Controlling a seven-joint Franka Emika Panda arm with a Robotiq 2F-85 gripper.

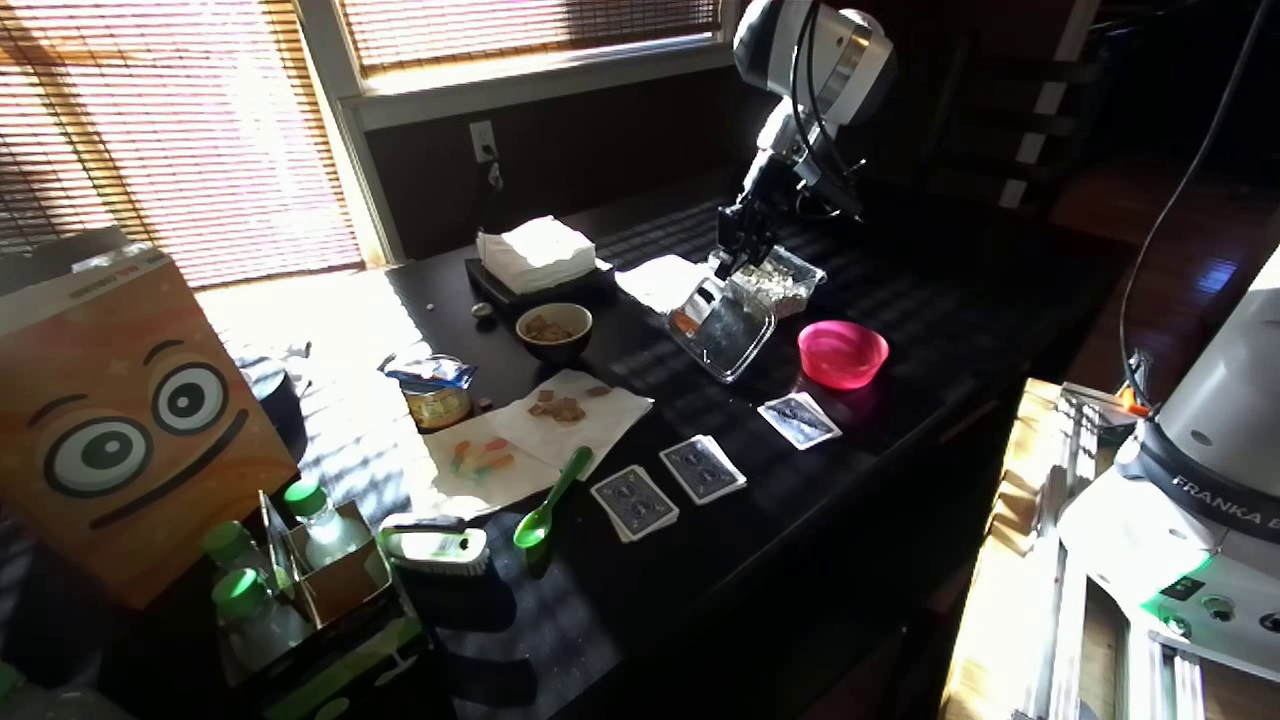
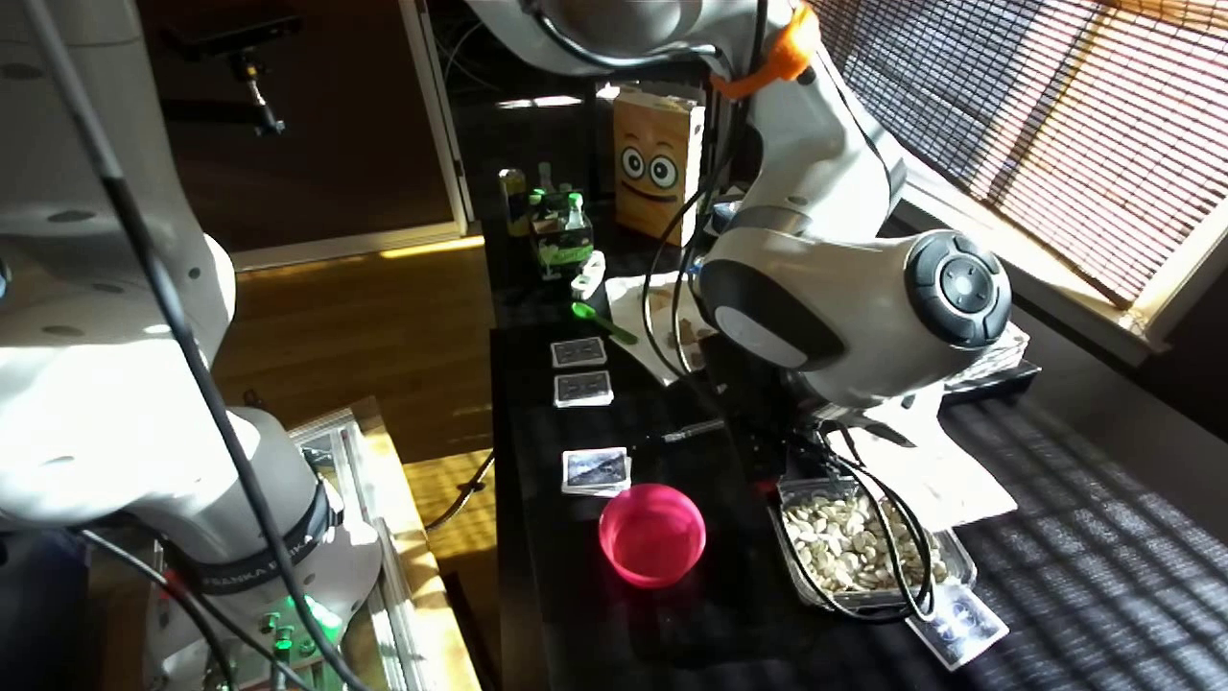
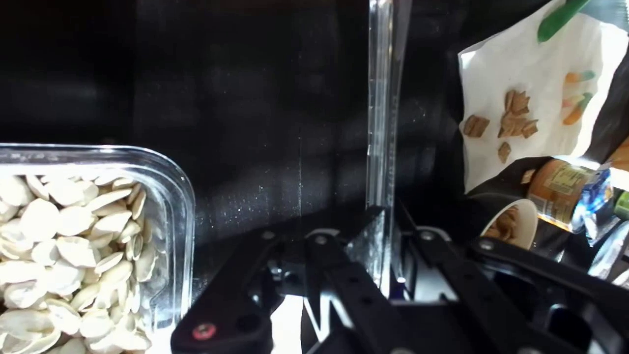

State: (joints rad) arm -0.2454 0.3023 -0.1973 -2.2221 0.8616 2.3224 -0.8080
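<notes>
My gripper [image 1: 735,262] is shut on the edge of a clear plastic lid [image 1: 728,335]. The lid hangs tilted above the black table in an exterior view. In the wrist view, the lid [image 3: 382,123] is edge-on between the fingertips [image 3: 385,221]. A clear container [image 3: 186,211] of pale flat seeds [image 3: 64,255] stands beside the gripper, uncovered. The container also shows in an exterior view [image 2: 962,568], partly behind hanging cables. A pink bowl [image 1: 843,355] stands near the lid, and shows in both exterior views [image 2: 652,536]. The arm hides the fingertips in an exterior view.
Card stacks [image 1: 634,503] lie along the table's near edge. A green spoon [image 1: 552,508], a paper sheet with snack pieces [image 1: 620,425], a small bowl [image 1: 553,345], a can [image 1: 438,408], napkins [image 1: 540,255], a brush [image 1: 435,548], bottles [image 1: 250,610] and an orange box [image 1: 140,420] stand further along.
</notes>
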